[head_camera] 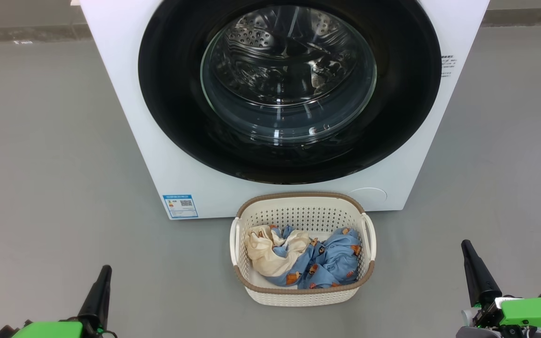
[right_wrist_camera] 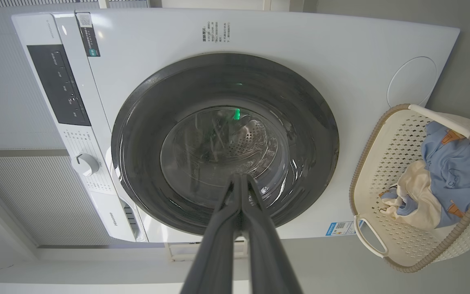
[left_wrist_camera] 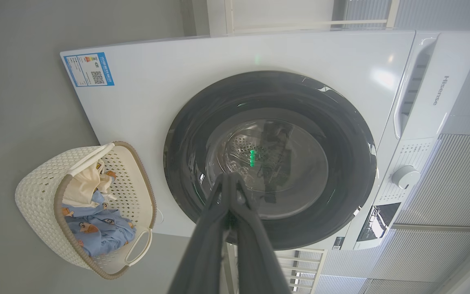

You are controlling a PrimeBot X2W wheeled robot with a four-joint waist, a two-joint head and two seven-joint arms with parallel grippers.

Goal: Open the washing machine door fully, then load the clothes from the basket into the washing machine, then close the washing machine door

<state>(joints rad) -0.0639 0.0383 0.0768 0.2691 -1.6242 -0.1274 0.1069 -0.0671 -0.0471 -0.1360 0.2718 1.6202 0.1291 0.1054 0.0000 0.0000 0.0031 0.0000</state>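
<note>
The washing machine [head_camera: 125, 141] stands on the grey floor [head_camera: 40, 164]. The washing machine door [head_camera: 176, 117] lies flat against its white front, closed, and through the clear glass bowl [head_camera: 289, 75] the steel drum is visible. A blue label [head_camera: 180, 206] sits at the lower corner of the front, on the robot's left side.

The basket [head_camera: 298, 218] stands on the floor just in front of the machine, below the door. I cannot tell whether its far rim touches the white front. The clothes [head_camera: 327, 263] lie inside it: the cream garment [head_camera: 266, 256] on the left and the blue printed garment [head_camera: 341, 258] on the right, pressed against each other and partly tangled.

The left gripper [head_camera: 106, 270] is at the lower left of the head view and the right gripper [head_camera: 466, 245] at the lower right. Both are above the floor, with the basket between them and well apart from each. On each gripper the two dark fingers are pressed together at the tips and hold nothing.

In the left wrist view the joined fingers point toward the glass of the door, and the basket lies off to the left side of that view. In the right wrist view the joined fingers also point at the glass, and the basket lies off to the right. No finger touches the door, the basket or the clothes.
</note>
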